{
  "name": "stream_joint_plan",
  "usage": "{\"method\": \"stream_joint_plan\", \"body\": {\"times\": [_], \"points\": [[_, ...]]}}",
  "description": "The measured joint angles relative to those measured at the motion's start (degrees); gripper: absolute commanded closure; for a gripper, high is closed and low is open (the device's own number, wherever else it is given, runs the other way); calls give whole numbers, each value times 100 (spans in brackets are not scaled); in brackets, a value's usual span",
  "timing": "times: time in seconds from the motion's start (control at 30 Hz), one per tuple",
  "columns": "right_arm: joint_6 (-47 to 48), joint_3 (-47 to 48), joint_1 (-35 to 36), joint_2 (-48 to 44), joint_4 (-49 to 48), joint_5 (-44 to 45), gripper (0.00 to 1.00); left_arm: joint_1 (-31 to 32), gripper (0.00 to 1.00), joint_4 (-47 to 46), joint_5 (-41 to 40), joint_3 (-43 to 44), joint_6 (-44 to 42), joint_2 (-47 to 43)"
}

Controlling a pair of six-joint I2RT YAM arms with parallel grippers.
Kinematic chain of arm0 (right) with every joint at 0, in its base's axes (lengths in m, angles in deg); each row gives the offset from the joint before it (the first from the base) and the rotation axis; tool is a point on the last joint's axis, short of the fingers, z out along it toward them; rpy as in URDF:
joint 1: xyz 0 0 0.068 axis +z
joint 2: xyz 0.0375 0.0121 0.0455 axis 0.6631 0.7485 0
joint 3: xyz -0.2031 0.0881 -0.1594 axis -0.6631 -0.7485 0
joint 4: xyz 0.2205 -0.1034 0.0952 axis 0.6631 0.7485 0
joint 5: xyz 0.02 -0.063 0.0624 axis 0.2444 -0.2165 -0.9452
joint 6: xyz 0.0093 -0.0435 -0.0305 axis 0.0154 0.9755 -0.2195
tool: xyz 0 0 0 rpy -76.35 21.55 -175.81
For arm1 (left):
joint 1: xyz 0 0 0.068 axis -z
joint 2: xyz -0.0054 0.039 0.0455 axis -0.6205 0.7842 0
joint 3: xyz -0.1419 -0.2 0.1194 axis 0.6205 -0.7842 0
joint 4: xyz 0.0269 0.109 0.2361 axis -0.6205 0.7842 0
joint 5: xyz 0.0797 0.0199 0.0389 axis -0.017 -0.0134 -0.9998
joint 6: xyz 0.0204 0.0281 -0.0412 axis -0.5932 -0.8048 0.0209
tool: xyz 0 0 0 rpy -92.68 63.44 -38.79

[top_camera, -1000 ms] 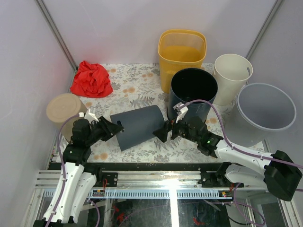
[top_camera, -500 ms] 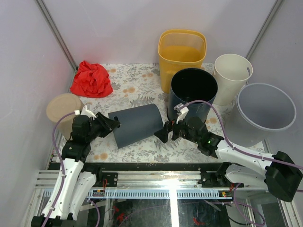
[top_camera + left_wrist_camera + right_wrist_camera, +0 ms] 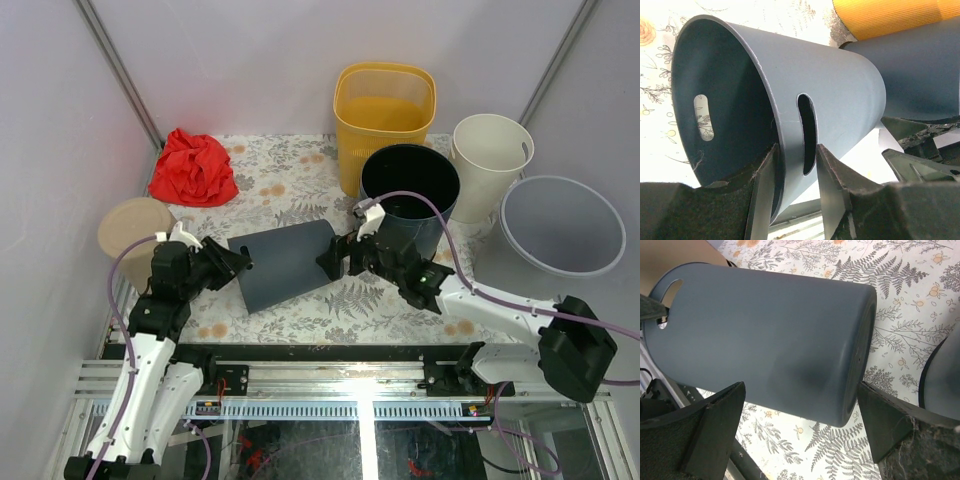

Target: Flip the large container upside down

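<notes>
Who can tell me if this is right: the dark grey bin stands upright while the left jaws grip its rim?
Wrong: the dark grey bin lies on its side, as the top external view shows. The jaws of the left gripper are around its rim but not yet closed on it.

The large container (image 3: 285, 265) is slate grey; the upright bin (image 3: 408, 195) is a darker blue-black. The basket (image 3: 385, 115) is yellow, the cloth (image 3: 193, 168) red, the pail (image 3: 490, 160) cream. The surface (image 3: 280, 180) is white, printed with grey ferns and orange blossoms.
</notes>
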Motion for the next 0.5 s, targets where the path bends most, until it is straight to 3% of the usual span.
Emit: {"method": "stream_joint_plan", "body": {"times": [0.5], "points": [[-9,280,0,846,-264,-203,0,136,65,396,-595,450,-254,619]]}}
